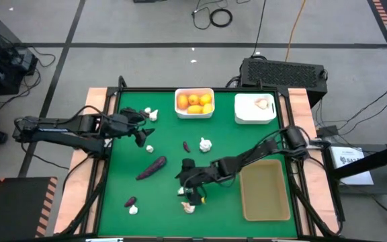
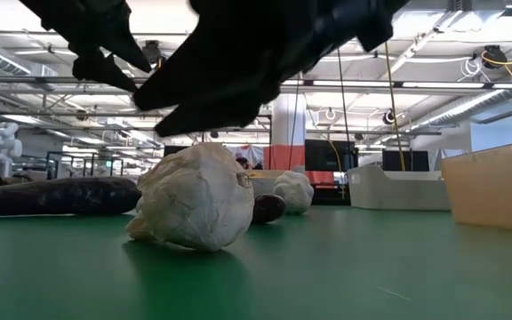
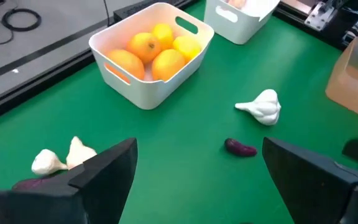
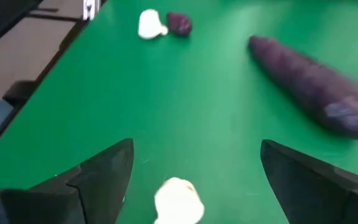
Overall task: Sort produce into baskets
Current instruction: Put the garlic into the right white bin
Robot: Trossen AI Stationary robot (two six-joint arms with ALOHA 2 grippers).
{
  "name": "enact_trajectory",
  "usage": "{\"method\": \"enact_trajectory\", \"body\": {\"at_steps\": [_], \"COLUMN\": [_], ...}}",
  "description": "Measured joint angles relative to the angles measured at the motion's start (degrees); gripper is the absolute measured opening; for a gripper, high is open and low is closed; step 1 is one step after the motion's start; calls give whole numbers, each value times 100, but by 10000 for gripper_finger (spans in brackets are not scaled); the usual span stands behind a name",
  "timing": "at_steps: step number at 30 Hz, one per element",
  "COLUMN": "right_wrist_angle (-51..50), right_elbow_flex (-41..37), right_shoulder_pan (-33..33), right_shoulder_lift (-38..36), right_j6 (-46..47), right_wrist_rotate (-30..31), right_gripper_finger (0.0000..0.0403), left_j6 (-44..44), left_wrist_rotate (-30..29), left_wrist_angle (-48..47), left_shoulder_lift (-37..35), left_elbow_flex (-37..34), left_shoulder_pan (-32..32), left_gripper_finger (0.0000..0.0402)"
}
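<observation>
— Where are your grippers?

— My right gripper [image 1: 189,190] hangs low over the near middle of the green table [image 1: 123,161], fingers spread wide with nothing between them. A white garlic bulb [image 4: 178,200] lies on the mat just ahead of its gap, a second bulb [image 1: 189,208] on the near side. My left gripper [image 1: 142,129] hovers at the far left of the mat, jaws also wide and empty.

— And the produce?

— The orange fruits [image 1: 195,102] fill the white bin [image 1: 194,114] at the far middle. The other white bin [image 1: 254,118], far right, holds one pale bulb [image 1: 262,103]. The tan tray [image 1: 265,208] sits near right.

— What lies loose?

— The long purple piece [image 1: 152,167] rests left of my right gripper. A small purple piece [image 1: 186,146] and a bulb [image 1: 205,144] lie mid-table, close together but apart. Two bulbs [image 1: 152,114] sit far left by my left gripper, another bulb [image 1: 149,148] just nearer. At the near left a small purple piece [image 1: 130,201] lies beside one more bulb [image 1: 134,210].
</observation>
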Motion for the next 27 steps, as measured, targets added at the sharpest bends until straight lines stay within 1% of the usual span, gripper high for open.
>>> {"method": "enact_trajectory", "body": {"at_steps": [4,8,15,22,27], "right_wrist_angle": [-63,-309,-472,-528,-566], "right_elbow_flex": [115,118,117,117,117], "right_shoulder_pan": [9,12,52,85,83], "right_shoulder_lift": [275,360,368,407,411], "right_j6": [89,228,307,524,587], "right_wrist_rotate": [-8,-7,-7,-3,1], "right_gripper_finger": [341,339,315,299,276], "left_j6": [-29,-35,-37,-37,-37], "left_wrist_rotate": [109,156,160,160,160], "left_wrist_angle": [-6,-10,-15,-17,-17], "left_shoulder_lift": [2,2,2,2,2], "left_elbow_flex": [0,0,0,2,2], "left_shoulder_pan": [0,0,0,0,0], "left_gripper_finger": [349,349,349,349,349]}}
